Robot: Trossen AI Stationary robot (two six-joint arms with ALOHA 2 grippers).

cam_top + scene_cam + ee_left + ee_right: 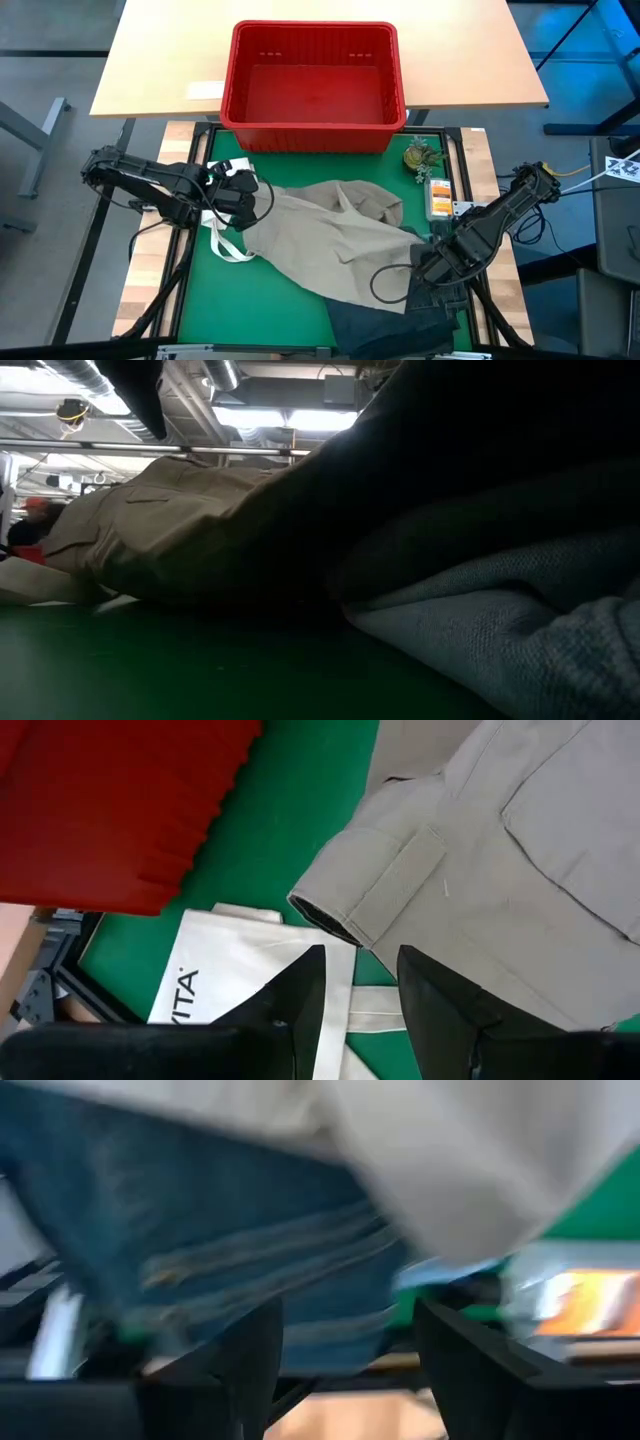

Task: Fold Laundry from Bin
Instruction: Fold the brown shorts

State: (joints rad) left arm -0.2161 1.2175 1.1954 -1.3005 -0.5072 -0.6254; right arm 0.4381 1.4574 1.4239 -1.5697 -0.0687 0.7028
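khaki garment (520, 850) beside left end effector (360, 995)

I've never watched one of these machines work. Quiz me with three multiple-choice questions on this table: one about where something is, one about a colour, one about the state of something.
1. Where does the khaki-beige garment lie?
A. Inside the bin
B. Spread on the green mat, between the two arms
C. Hanging off the wooden table

2. What colour is the bin?
A. Red
B. Blue
C. White

3. How do the left gripper and the right gripper stand?
A. Each shut on cloth
B. One shut on the bin's rim
C. Both open, nothing between the fingers

Answers:
1. B: the high view shows it on the green mat, in front of the bin.
2. A: its slotted walls and rim are red.
3. C: each wrist view shows a clear gap between the dark fingers.
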